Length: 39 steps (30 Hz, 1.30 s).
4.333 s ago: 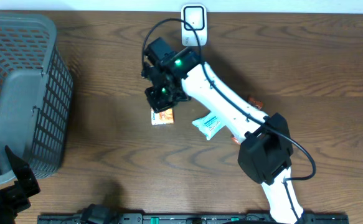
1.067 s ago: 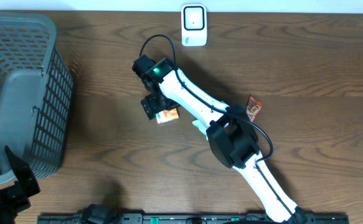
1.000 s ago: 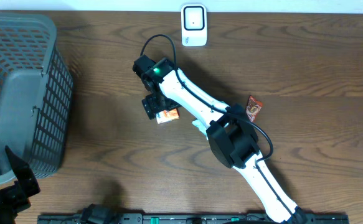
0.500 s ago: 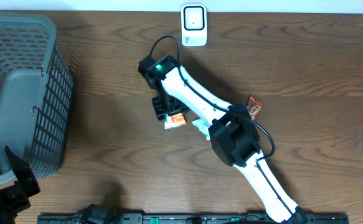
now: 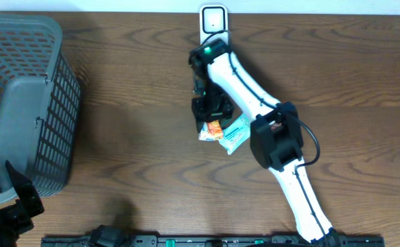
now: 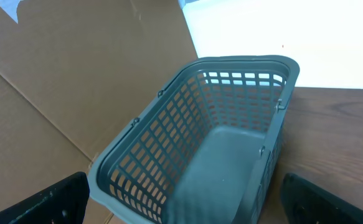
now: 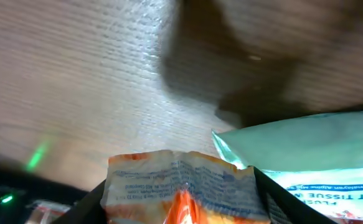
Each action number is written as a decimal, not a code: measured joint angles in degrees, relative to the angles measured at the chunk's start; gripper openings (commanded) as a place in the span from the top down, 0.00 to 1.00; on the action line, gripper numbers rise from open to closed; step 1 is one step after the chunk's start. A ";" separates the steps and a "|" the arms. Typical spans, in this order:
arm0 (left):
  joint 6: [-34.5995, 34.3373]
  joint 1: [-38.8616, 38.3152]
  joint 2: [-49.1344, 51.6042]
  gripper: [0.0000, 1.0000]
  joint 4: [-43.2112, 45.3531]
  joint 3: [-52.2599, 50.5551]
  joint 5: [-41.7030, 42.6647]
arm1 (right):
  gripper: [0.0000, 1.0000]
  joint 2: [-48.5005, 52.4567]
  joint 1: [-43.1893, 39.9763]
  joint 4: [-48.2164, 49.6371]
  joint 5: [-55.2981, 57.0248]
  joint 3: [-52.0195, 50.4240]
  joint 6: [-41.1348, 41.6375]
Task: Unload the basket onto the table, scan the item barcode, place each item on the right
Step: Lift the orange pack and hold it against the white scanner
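Note:
The item, a small orange-and-white packet (image 5: pixel 213 130) with fine print, is held in my right gripper (image 5: pixel 211 122) near the table's middle. In the right wrist view the packet (image 7: pixel 180 180) fills the gap between the two black fingers (image 7: pixel 279 200), which are shut on it, above the wood. The white barcode scanner (image 5: pixel 213 19) stands at the table's back edge, beyond the right arm. My left gripper (image 5: pixel 14 199) rests at the front left corner, open and empty; its fingertips (image 6: pixel 44 202) show at both lower corners of the left wrist view.
A pale green tissue pack (image 5: pixel 235 134) lies just right of the held packet, also seen as the tissue pack (image 7: pixel 306 149) beside the right finger. A grey mesh basket (image 5: pixel 55 31) stands at the left; the basket's rim (image 6: pixel 243 62) faces the left wrist camera.
My right gripper has closed on the orange packet and carried it to the right, from left of centre to beside the tissue pack. The left arm has not moved.

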 measured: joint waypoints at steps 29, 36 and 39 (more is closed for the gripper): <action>0.00 0.00 0.00 0.02 0.00 0.00 0.00 | 0.52 0.00 -7.45 -0.13 -8.68 0.00 -4.07; 0.00 0.00 0.00 0.02 0.00 0.00 0.00 | 0.58 0.00 -8.85 -0.13 -8.50 0.00 -5.25; 0.00 0.00 0.00 0.02 0.00 0.00 0.00 | 0.60 0.00 -9.77 -0.15 -7.82 0.26 -5.33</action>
